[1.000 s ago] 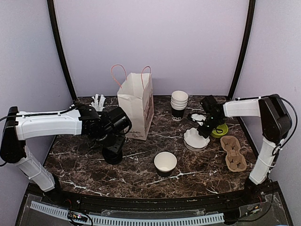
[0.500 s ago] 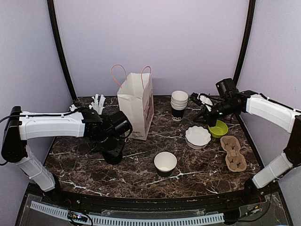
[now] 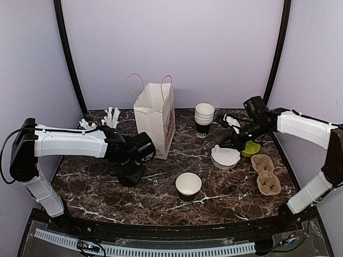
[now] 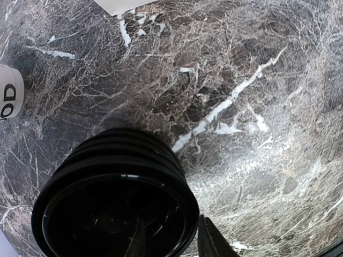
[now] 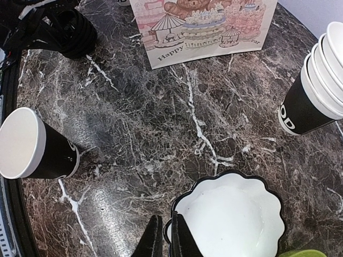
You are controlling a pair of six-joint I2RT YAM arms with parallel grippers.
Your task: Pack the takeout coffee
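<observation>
Black plastic lids in a ribbed stack sit under my left arm, left of centre on the dark marbled tabletop. Left jaws are part-open and straddle the top lid's rim: one finger is inside it, the other outside. A gap shows, so I see no pinch.

The takeout coffee is one black paper cup with a white lining. It stands upright and open-topped at front centre, well apart from both arms.

Right jaws are nearly together, just a thin slit. Their fingers are at the back right rim of the white scalloped dish, and I cannot tell if they pinch it.

The white paper bag with pink handles stands behind the lids. The stack of white-lined black cups is to the bag's right. The lime green bowl is just beside the dish. The brown cardboard cup carrier lies far right.
</observation>
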